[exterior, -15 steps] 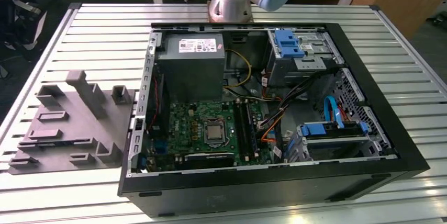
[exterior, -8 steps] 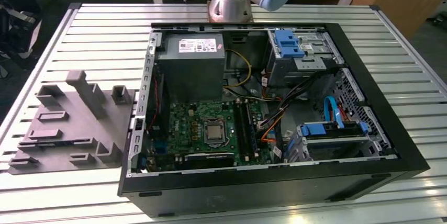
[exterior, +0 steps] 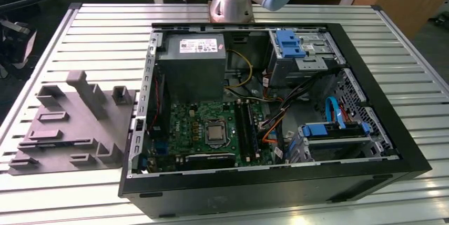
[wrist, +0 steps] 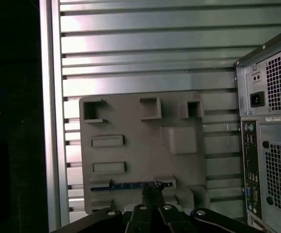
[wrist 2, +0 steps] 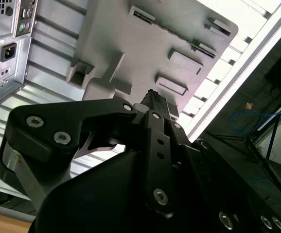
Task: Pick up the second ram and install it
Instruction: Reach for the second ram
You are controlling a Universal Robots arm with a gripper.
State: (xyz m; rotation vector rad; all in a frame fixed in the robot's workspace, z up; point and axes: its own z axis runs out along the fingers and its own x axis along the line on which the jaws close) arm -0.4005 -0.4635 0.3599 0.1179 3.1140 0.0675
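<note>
The ram point(wrist: 131, 185) is a thin dark strip lying flat in a long groove of the fixture point(wrist: 140, 155), near the plate edge closest to the gripper. So it's not picked up yet, and I'd call this the approach part of the pick step, with the install not started.

In the first wrist view the gripper point(wrist: 152, 193) hangs well above the plate, and its tip lines up nearer the right end of the strip. The tips read as one dark lump with no gap, so they look pressed together with nothing between them. The second wrist view has the gripper point(wrist 2: 152, 99) side-on against the fixture point(wrist 2: 131, 43) and doesn't add much on that.

Going by this, the pick calls for spreading the tips, squaring them across the strip's thin sides and coming straight down. The groove walls leave little room, so a skewed grab could jam.

In the exterior view the fixture point(exterior: 70, 125) sits on the slatted table point(exterior: 105, 30) just beside the open case point(exterior: 414, 156). The green board point(exterior: 203, 125) and its black slots point(exterior: 245, 122) are inside, well apart from the ram.
</note>
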